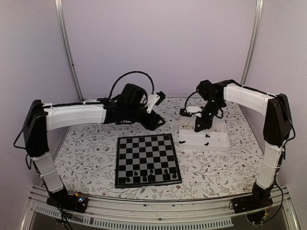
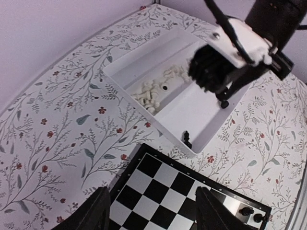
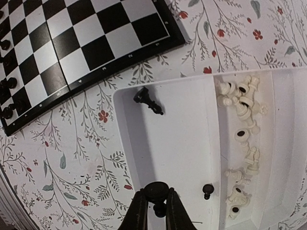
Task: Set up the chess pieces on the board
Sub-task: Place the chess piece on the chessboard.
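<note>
Two robot arms work over a flat square chessboard [image 1: 146, 153] of black and grey checks, lying near centre on a white floral-print table cover [image 1: 91, 158]; roughly eight small black chess pieces [image 1: 151, 171] stand on its two nearest rows, too small to count surely. To the board's far right sits one shallow white rectangular tray [image 3: 172, 143] split into compartments. The wide one nearer the board holds three loose black figures, a lying piece [image 3: 148, 101] at its near-left corner and two more further right. The narrow one beyond the divider holds a heap of more than a dozen white chess pieces [image 3: 242, 108], too jumbled for an exact count. The right gripper [image 3: 156, 195] is down in the wide compartment, fingers pinching a fourth black piece [image 3: 156, 189] by its round head. The left gripper [image 2: 153, 191] hovers over the board's far edge, fingers spread with nothing between them
</note>
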You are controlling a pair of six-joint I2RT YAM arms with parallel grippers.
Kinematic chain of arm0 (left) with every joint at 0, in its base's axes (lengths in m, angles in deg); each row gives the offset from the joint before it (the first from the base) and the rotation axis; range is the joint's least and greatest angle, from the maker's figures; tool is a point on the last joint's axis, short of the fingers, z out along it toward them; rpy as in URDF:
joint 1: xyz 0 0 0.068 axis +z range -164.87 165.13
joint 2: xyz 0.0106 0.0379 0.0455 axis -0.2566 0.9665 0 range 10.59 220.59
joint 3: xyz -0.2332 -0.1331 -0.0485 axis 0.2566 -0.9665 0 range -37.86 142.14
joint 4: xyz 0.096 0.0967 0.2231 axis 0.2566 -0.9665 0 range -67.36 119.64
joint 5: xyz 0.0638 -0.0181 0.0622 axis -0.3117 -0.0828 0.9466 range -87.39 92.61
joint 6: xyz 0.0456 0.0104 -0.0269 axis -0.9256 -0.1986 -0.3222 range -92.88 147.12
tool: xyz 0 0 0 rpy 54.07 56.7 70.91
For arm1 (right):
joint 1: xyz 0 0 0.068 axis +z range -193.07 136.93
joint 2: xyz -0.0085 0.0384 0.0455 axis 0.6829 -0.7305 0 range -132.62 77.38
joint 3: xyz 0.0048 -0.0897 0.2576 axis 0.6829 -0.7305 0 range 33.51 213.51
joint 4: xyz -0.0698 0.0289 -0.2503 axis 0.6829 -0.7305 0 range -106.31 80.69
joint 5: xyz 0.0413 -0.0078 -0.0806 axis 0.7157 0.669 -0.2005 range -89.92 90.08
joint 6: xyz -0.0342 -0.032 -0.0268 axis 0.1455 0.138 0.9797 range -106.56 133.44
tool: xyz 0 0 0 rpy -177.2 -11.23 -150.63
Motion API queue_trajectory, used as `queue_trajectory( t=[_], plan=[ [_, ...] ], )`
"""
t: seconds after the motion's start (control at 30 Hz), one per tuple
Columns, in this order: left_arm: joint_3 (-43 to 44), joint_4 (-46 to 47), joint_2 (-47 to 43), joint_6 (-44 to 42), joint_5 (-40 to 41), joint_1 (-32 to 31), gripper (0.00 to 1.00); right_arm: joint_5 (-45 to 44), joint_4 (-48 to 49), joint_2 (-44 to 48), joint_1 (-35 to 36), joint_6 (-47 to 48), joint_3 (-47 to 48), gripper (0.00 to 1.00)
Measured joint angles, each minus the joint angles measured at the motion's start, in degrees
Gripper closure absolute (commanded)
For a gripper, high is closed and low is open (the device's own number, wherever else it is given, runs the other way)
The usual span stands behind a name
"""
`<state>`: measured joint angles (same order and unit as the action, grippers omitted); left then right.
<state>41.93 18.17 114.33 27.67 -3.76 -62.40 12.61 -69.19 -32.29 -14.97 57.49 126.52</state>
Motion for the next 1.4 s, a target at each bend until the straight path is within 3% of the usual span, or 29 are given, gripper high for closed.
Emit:
queue_trajectory(
  t=[0.37,0.63,1.13,1.4],
  plan=[
    [-18.23,1.22,-23.63,1.4,9.42,6.23,0.36,-23.98,-9.66,-10.47,19.54,5.86,11.78,0.94],
    [-27.23,3.02,-33.05,3.13,10.14,6.34,0.36,-37.38,-14.19,-21.66,26.71,7.15,20.81,0.94],
    [-29.77,4.92,-41.4,5.05,8.81,6.34,0.35,-45.48,-16.74,-28.89,33.66,7.34,27.82,0.91],
    [-30.01,5.22,-42.25,5.31,8.52,6.08,0.35,-46.47,-14.62,-30.49,34.82,8.74,28.22,0.69]
  ],
)
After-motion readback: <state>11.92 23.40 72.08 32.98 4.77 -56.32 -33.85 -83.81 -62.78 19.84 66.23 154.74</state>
